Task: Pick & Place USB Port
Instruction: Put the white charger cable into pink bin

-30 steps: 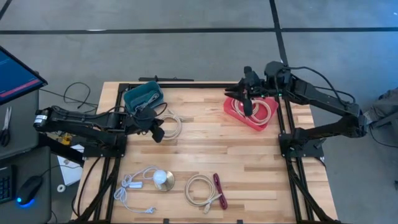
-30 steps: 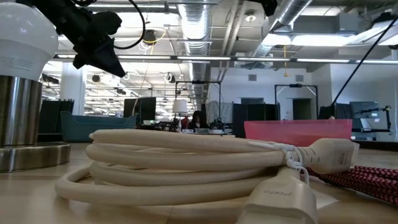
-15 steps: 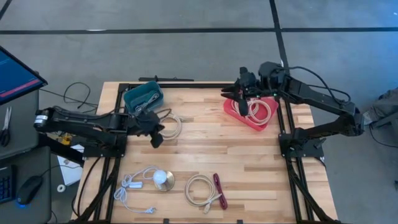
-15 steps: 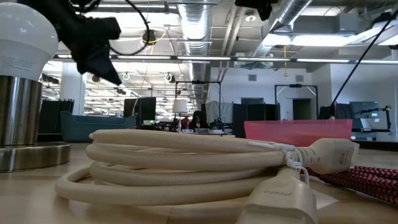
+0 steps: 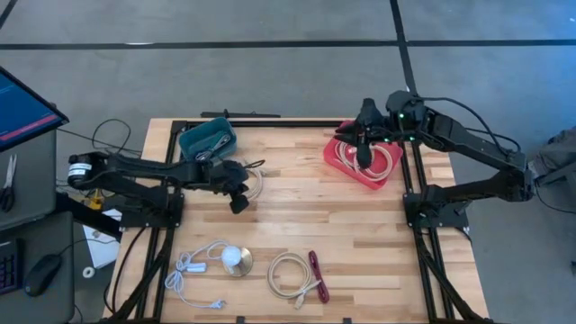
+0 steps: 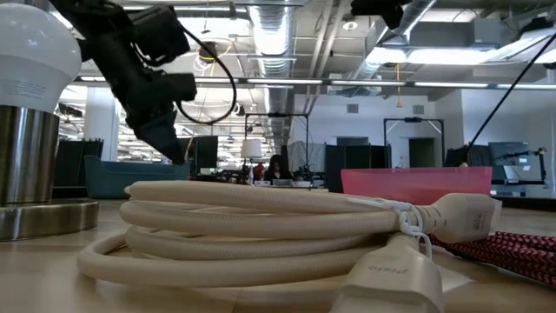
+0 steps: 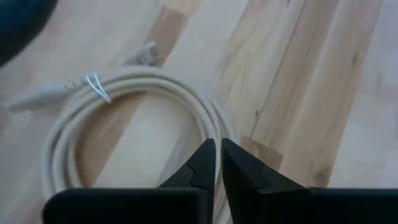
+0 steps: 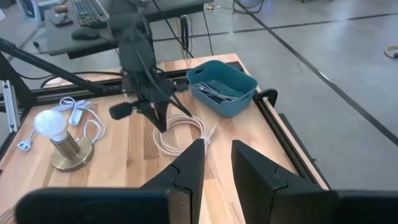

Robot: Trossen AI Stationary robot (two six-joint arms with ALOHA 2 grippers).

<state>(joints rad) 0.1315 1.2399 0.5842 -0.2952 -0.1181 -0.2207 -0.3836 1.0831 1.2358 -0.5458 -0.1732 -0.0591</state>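
Two arms in shot, but only the left one's really doing anything: over the last second the left tool [image 5: 238,201] has slid out from beside the teal bin [image 5: 187,137] and dropped lower, so it now sits right over the near edge of the white USB cable coil [image 5: 253,180]. I'd read that as lining up for the pick, nothing lifted yet. In the left wrist view its tips are pinched almost together with just a sliver between them, nothing in there, and the cable strand runs right under them. The coil lies flat on the desk [image 5: 360,234] just beside the bin, a loose oval tied at one spot. Its long axis looks to run roughly across the desk boards, and the two plug ends stick out at the tie, pointing different ways. The right tool [image 5: 363,155] hangs over the red tray [image 5: 335,158], parted and empty.
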